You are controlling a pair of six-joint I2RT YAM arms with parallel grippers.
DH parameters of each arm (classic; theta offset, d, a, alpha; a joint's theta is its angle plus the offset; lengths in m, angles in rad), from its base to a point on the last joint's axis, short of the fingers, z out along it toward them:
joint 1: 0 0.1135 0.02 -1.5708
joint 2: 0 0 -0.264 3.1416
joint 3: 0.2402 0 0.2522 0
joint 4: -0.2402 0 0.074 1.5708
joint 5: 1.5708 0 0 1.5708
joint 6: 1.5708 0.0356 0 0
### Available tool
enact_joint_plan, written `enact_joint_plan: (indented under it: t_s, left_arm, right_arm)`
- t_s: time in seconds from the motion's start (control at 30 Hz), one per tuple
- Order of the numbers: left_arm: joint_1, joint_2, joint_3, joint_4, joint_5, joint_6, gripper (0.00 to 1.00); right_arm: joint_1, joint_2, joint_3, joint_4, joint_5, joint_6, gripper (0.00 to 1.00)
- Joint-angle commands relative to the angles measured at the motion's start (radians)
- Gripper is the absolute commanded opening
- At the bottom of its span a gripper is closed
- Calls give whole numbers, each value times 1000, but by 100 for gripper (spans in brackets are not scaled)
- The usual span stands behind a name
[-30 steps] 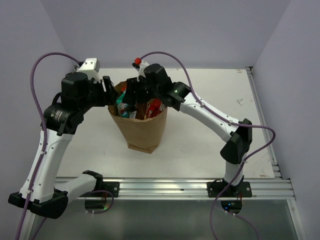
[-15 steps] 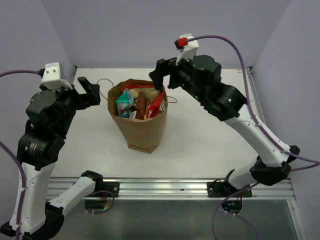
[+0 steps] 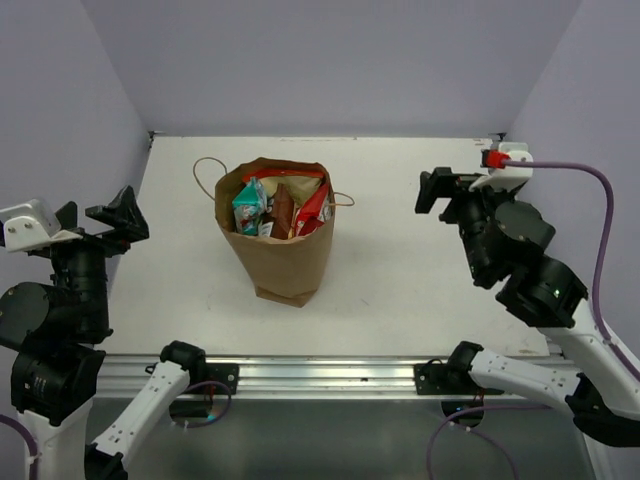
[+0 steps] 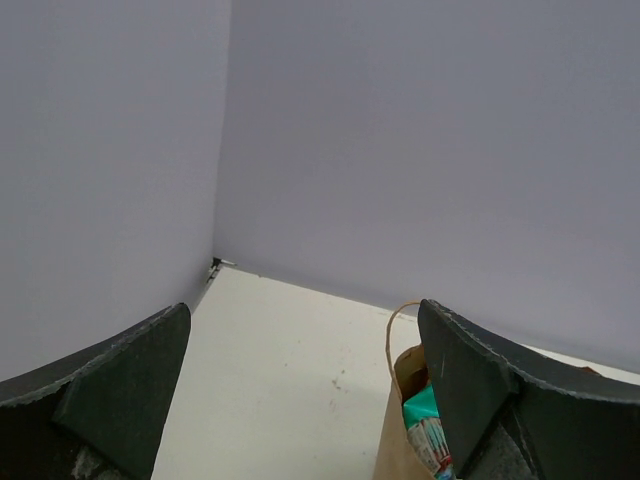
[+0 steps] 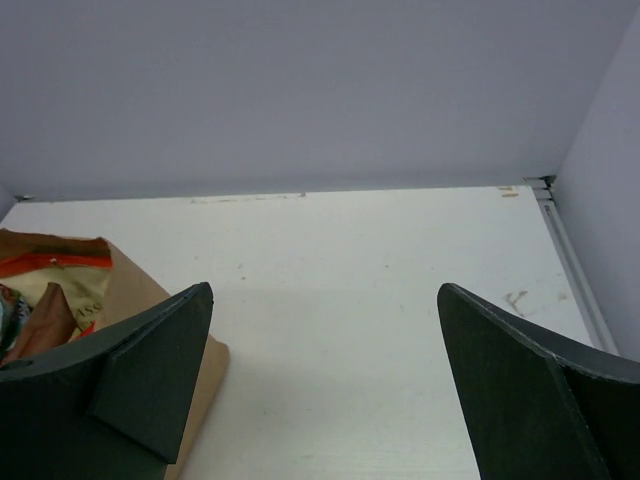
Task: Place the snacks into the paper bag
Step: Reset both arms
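The brown paper bag (image 3: 290, 262) stands upright on the white table, left of centre, with its handles hanging out at both sides. Several snacks stick up inside it: a teal packet (image 3: 247, 208), a brown one (image 3: 283, 210), a red one (image 3: 314, 208) and a red-and-white one (image 3: 290, 184) at the back. My left gripper (image 3: 97, 213) is open and empty, pulled back to the table's left edge. My right gripper (image 3: 449, 187) is open and empty, well to the right of the bag. The left wrist view shows the bag (image 4: 397, 450) and the teal packet (image 4: 424, 412) beside my right finger. The right wrist view shows the bag (image 5: 128, 285) at the left.
The white table (image 3: 400, 250) is walled by lilac panels at the back and both sides. A metal rail (image 3: 330, 375) runs along the near edge between the arm bases. A metal strip (image 3: 525, 250) edges the table on the right.
Both arms have drawn back from the bag's mouth, the left one out to the left edge, the right one out to the right, and both have risen higher. The bag and snacks have not moved.
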Motion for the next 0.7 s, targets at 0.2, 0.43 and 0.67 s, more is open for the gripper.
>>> enact_joint_plan:
  t_s: [0.2,0.43,0.67]
  left_arm:
    - [-1,-65,-117,198,-92,84,100]
    - [-1,-29,-128,273,-92,65,100]
    - [-1,-8,-125,278,-80,32,100]
  right_arm:
    - [1,-314,-224,102,171,-86,99]
    - [1,-401,-280,112,198,-149,98]
    - [1,-412,-278,113,215,-174,99]
